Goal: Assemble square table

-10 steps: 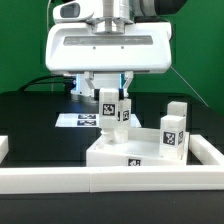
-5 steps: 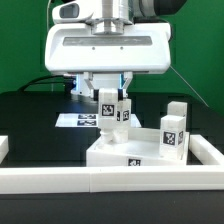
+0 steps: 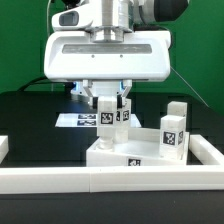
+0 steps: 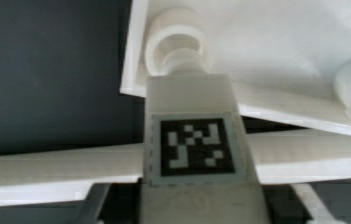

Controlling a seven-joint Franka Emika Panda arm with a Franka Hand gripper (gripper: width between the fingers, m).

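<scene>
The square table's top (image 3: 128,152) is a white slab lying flat behind the front rail, with a tag on its near edge. My gripper (image 3: 110,106) is shut on a white tagged leg (image 3: 108,120), holding it upright with its lower end at the slab's near corner on the exterior view's left. Another tagged leg (image 3: 173,129) stands upright on the slab's corner at the exterior view's right. In the wrist view the held leg (image 4: 195,140) runs between my dark fingers (image 4: 126,200). Its rounded end (image 4: 177,52) points at the white slab (image 4: 287,60).
A long white rail (image 3: 110,181) borders the black surface in front and turns back along both sides. The marker board (image 3: 78,120) lies flat behind the slab. The arm's white base block (image 3: 105,50) stands behind the work area.
My wrist has moved slightly down and sideways with the leg still in its grip. The slab and the other leg have not moved.
</scene>
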